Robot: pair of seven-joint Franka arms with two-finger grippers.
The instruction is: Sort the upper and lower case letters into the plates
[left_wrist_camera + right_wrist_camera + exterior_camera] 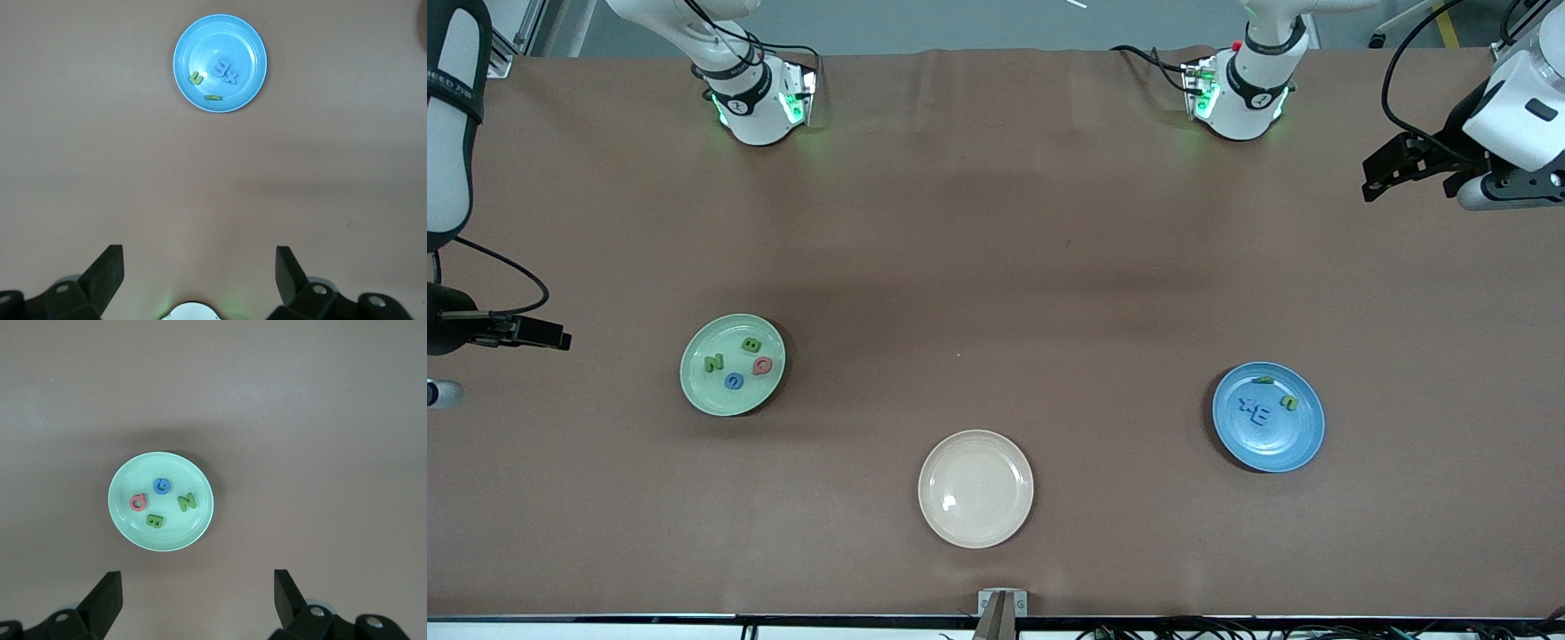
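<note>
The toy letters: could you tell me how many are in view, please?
8. Four lie in the mint green plate: green N, green B, red letter, blue letter. Four lie in the blue plate: two blue, two green.

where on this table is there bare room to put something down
Bare cloth spans between the mint plate and blue plate, from the cream plate, itself bare, up to the arm bases. Both sorting plates have some room left around their letters.
</note>
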